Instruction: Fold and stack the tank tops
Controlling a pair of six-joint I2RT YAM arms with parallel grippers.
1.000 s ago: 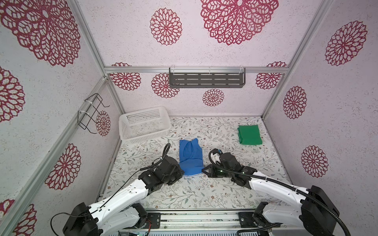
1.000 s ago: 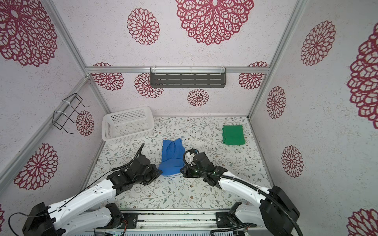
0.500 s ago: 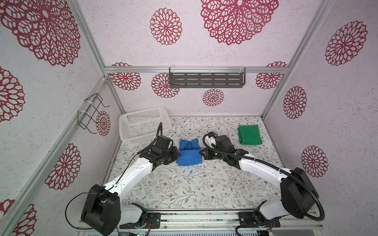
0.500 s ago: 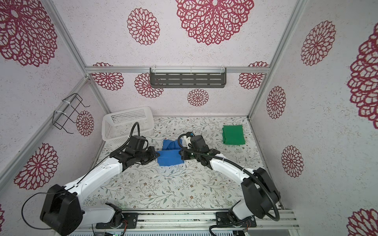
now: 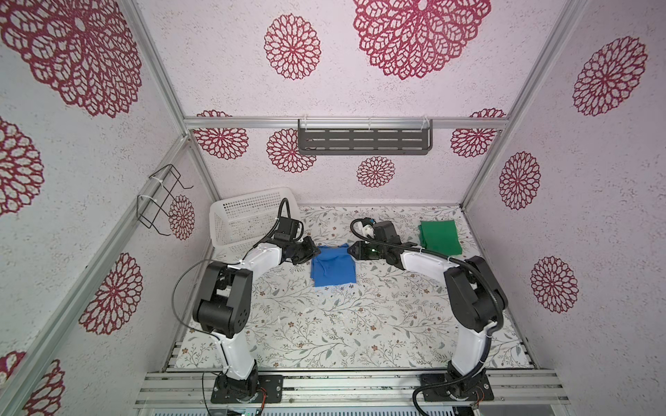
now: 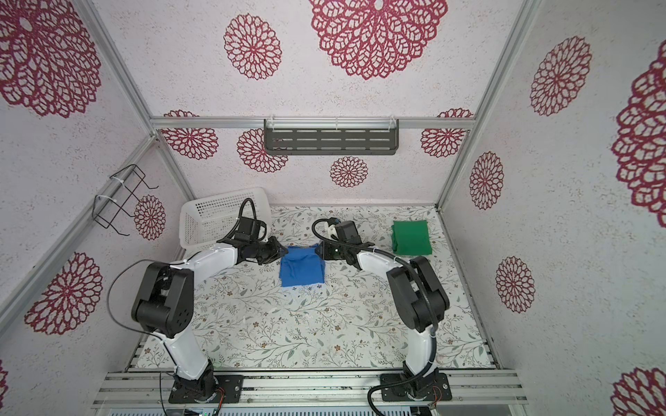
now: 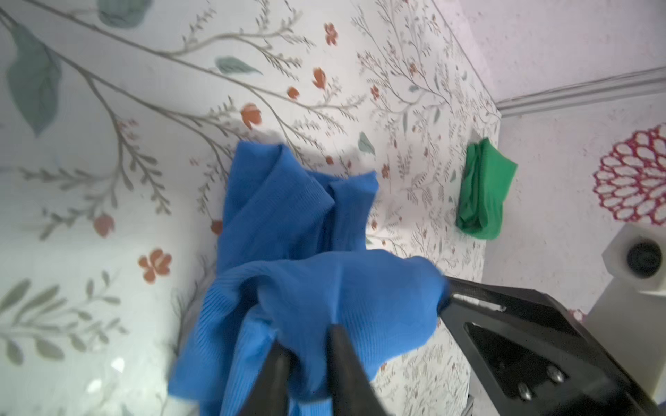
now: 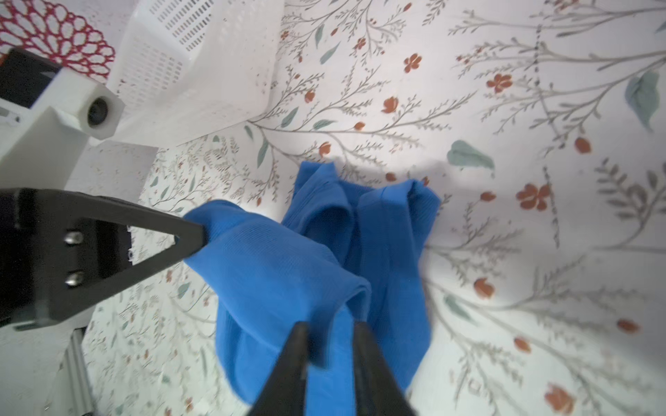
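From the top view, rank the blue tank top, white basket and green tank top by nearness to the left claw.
1. blue tank top: mid-table, its edge at the left claw tips.
2. white basket: back-left corner, just behind that arm.
3. green tank top: folded, at the back right.

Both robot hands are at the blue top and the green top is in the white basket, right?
No. The green top lies on the table at its far right corner, not in the white basket, as both top views show. The left gripper and right gripper are at the blue top.
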